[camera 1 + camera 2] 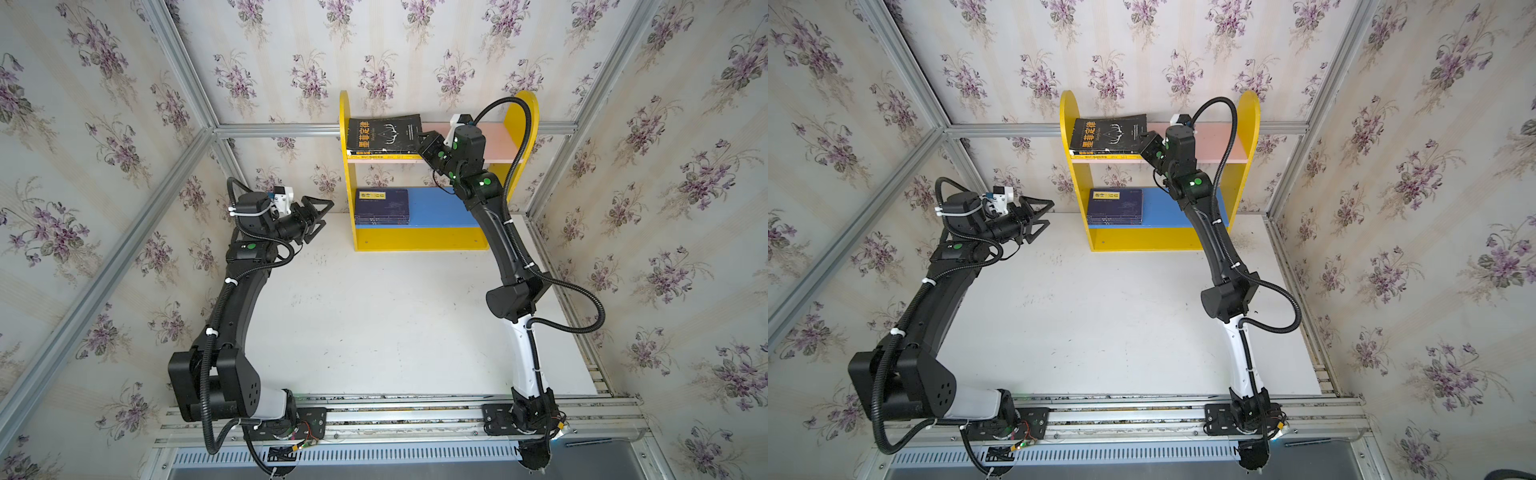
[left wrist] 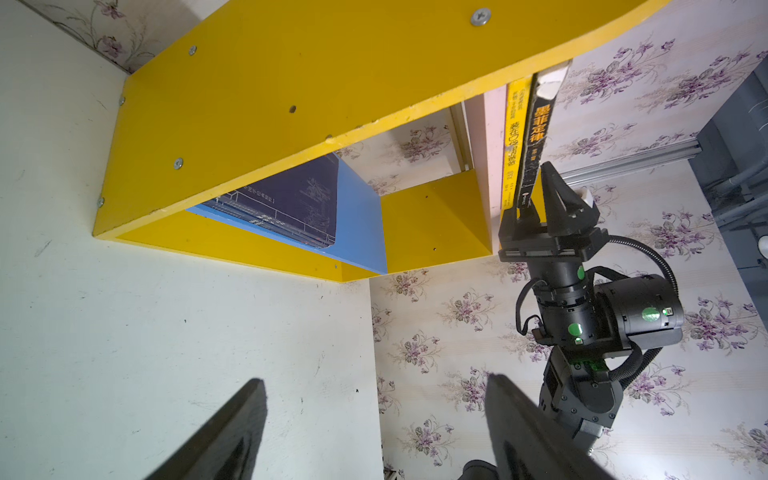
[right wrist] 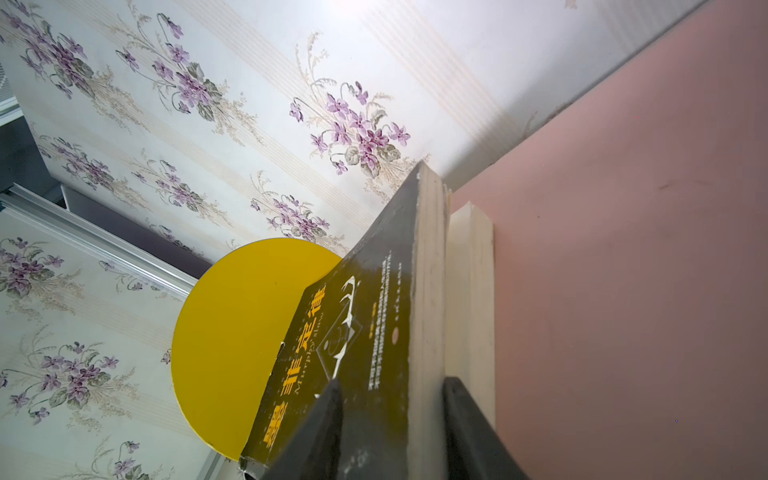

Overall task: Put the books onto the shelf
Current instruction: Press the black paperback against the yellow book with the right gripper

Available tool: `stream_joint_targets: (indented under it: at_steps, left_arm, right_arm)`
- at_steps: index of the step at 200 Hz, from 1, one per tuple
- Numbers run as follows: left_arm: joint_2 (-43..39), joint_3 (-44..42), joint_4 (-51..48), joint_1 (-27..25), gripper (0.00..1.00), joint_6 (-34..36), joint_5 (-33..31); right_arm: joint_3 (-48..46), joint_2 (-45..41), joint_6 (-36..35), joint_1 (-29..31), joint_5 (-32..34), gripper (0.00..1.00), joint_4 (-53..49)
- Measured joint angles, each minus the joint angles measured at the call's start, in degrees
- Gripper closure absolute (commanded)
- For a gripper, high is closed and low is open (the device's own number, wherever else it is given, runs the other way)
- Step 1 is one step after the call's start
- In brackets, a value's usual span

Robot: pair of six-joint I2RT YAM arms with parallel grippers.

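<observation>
Nearest to us, the left tool (image 1: 326,214) hangs with its jaws spread wide and nothing in them, left of the shelf (image 1: 419,239). On the blue lower board (image 1: 440,208) a stack of navy books (image 1: 382,205) lies flat at the left end. Farther back, on the pink upper board (image 1: 496,143), the black book (image 1: 384,133) rests tilted on the yellow book (image 2: 513,137), by the left side. The right tool (image 1: 420,137) straddles its right edge; we cannot tell whether the jaws press it. We judge it light, bendy, smooth-covered: best held deep on the page edge.
</observation>
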Motion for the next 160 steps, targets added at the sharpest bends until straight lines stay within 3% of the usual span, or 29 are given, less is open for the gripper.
stream_joint_targets:
  at_steps: [18, 84, 124, 160]
  left_arm:
    - [0.0, 0.0, 0.0, 0.0, 0.16, 0.0, -0.04]
    - [0.0, -0.11, 0.02, 0.0, 0.16, 0.0, -0.02]
    - [0.04, -0.09, 0.0, 0.0, 0.15, -0.02, -0.02]
    - [0.17, -0.02, 0.0, 0.0, 0.15, -0.02, -0.02]
  right_arm:
    - [0.0, -0.35, -0.87, -0.24, -0.44, 0.43, -0.63]
    - [-0.07, -2.58, -6.14, -1.66, -4.48, 0.41, -4.59]
    - [-0.07, -3.32, -7.98, -2.91, -6.23, 0.53, -5.62]
    - [-0.31, -3.32, -8.35, -2.73, -8.15, 0.55, -5.68]
